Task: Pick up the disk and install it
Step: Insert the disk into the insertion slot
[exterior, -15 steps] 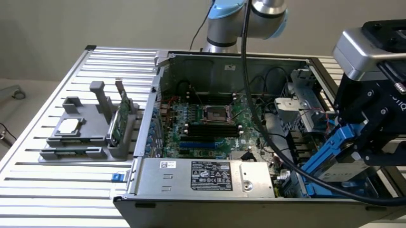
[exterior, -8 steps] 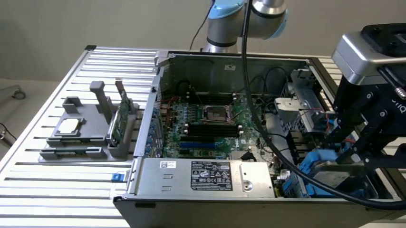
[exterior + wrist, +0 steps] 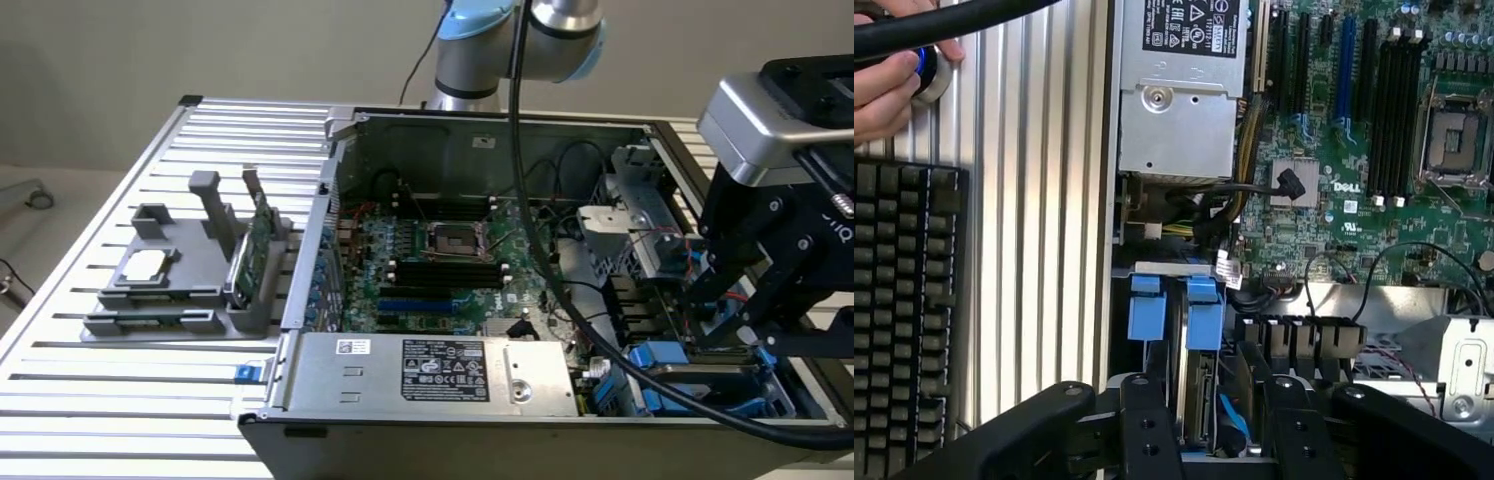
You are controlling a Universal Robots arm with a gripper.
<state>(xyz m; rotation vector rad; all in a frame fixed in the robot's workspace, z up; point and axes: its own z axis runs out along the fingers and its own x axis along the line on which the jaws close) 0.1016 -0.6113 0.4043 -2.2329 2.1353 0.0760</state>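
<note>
At the exterior view's left, a grey fixture [image 3: 160, 310] on the table [image 3: 120, 400] is holding a green circuit card [image 3: 251, 255] upright. The open computer case [image 3: 467, 450] is sitting at centre. At the right, the disk [image 3: 1199, 400] is standing on edge in the drive bay [image 3: 707, 375]; the claw [image 3: 1222, 385] is straddling it, fingers spread apart.

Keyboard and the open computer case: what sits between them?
In the wrist view, a bare strip of ribbed metal table lies between the keyboard and the computer case.
</note>
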